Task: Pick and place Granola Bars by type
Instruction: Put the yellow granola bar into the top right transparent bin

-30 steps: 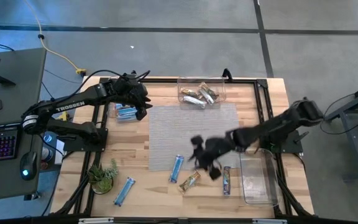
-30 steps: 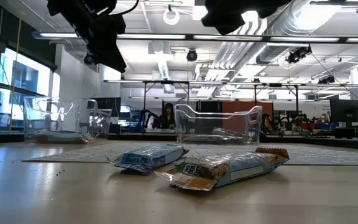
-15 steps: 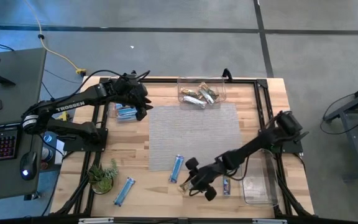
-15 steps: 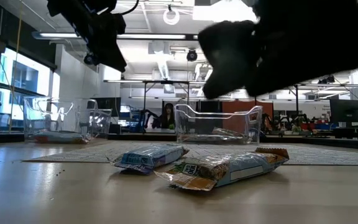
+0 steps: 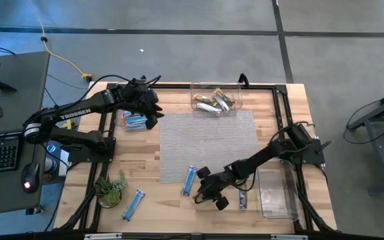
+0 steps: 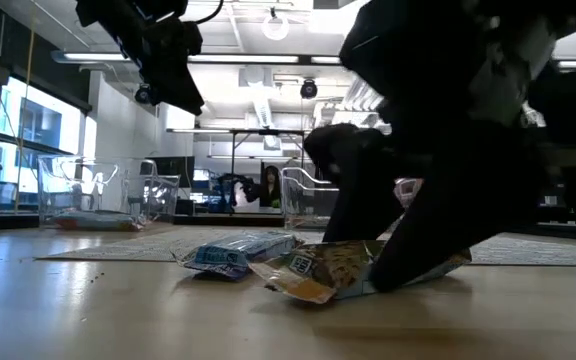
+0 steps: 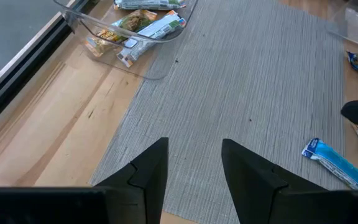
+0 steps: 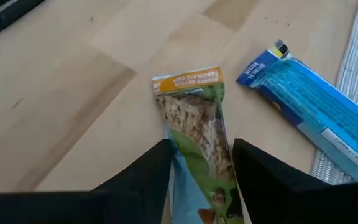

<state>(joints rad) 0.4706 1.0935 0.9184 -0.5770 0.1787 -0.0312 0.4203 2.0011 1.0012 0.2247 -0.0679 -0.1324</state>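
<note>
A tan-orange and green granola bar (image 8: 194,118) lies flat on the wood near the table's front edge. My right gripper (image 5: 205,190) is down at it, open, with one finger on each side of the bar. The low view shows both dark fingers (image 6: 418,240) reaching the table around the bar (image 6: 308,275). A blue bar (image 8: 309,102) lies just beyond, half on the grey mat (image 5: 209,140). My left gripper (image 7: 194,155) hangs open and empty above the table's far left, beside a clear bin of blue bars (image 5: 135,120). My right gripper comes slanting down from the table's right, its fingers lying along the bar's two long edges (image 8: 176,143). The bar rests flat on the table. I cannot tell whether the fingers touch the wrapper.
A clear bin (image 5: 217,100) with several bars stands at the far edge. Another clear bin (image 5: 275,193) stands at the near right, with a bar (image 5: 243,198) on the wood beside it. A blue bar (image 5: 133,205) and a small green plant (image 5: 110,189) lie at the near left.
My right gripper has come down and toward the table's near edge, from above the mat's near edge to the tan-orange bar. Its fingers now stand at table height on either side of the bar.
</note>
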